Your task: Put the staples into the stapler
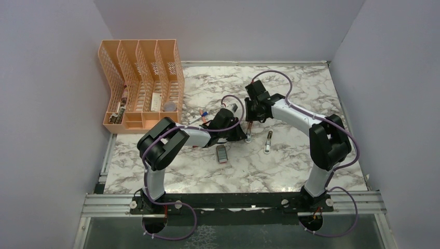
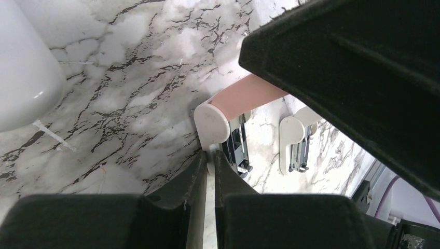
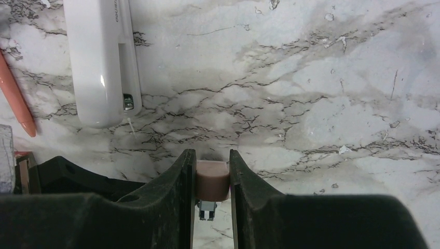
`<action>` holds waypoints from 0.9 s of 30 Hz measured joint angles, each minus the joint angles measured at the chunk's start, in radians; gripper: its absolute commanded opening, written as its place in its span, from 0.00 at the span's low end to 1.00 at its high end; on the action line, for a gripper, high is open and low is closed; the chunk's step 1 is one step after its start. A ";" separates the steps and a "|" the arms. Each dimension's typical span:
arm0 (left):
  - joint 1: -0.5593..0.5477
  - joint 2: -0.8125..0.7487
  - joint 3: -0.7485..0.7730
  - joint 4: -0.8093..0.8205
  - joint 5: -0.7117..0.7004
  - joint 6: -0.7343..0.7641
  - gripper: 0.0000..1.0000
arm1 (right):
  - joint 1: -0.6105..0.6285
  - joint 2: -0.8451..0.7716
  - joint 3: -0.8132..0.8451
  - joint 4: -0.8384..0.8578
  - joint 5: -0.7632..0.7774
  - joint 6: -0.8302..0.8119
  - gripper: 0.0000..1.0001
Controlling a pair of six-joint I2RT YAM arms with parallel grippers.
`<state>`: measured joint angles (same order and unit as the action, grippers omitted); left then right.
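My right gripper (image 1: 249, 123) (image 3: 212, 155) is shut on the stapler's short pink arm (image 3: 212, 179) that has metal parts under it. In the left wrist view this pink piece (image 2: 249, 96) has a white rounded end and dark metal parts below. My left gripper (image 1: 239, 136) (image 2: 210, 154) is shut on a thin white edge just under that end. A second stapler (image 1: 267, 141) (image 2: 296, 140), a slim white bar with silver inner parts, lies on the table to the right, untouched. The red-and-white staples box (image 1: 222, 153) lies near the left arm and shows grey inside.
An orange file rack (image 1: 142, 83) stands at the back left. An orange pen, a white pen with a blue cap (image 1: 204, 113) (image 3: 15, 93) and another white bar-shaped item (image 1: 233, 109) (image 3: 104, 62) lie behind the grippers. Walls close the table on three sides.
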<state>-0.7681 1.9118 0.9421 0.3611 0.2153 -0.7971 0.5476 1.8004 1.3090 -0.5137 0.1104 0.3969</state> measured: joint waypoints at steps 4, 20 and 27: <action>0.000 0.008 0.000 0.008 -0.001 -0.013 0.07 | 0.001 -0.022 -0.032 0.018 -0.003 0.008 0.20; 0.003 0.015 0.000 0.011 -0.011 -0.029 0.06 | 0.074 -0.141 -0.187 0.051 0.038 0.057 0.18; 0.003 0.017 0.000 0.014 -0.023 -0.029 0.07 | 0.109 -0.146 -0.224 0.057 0.029 0.096 0.17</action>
<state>-0.7650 1.9285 0.9421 0.3752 0.1925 -0.8265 0.6563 1.6539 1.0855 -0.4564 0.1394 0.4931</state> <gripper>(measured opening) 0.067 0.181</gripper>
